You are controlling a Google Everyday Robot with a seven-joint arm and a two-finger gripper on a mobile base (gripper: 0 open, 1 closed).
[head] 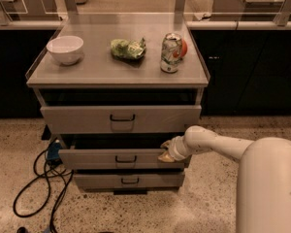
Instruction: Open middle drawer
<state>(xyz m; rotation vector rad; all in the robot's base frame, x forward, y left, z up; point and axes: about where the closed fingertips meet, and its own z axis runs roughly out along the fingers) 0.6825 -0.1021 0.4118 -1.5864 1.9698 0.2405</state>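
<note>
The middle drawer (94,158) is a shallow grey drawer with a small black wire handle (125,159) at its centre. It stands pulled out a little, with a dark gap above its front. My gripper (165,151) sits at the right end of the drawer's top edge, on the end of my white arm (218,144), which reaches in from the right. The taller top drawer (121,118) is above it and the lowest drawer (129,180) below.
On the cabinet top (97,69) stand a white bowl (65,49), a green snack bag (128,48), a soda can (171,52) and an orange fruit (183,47). Black cables (39,178) lie on the floor at the left. Dark counters stand behind.
</note>
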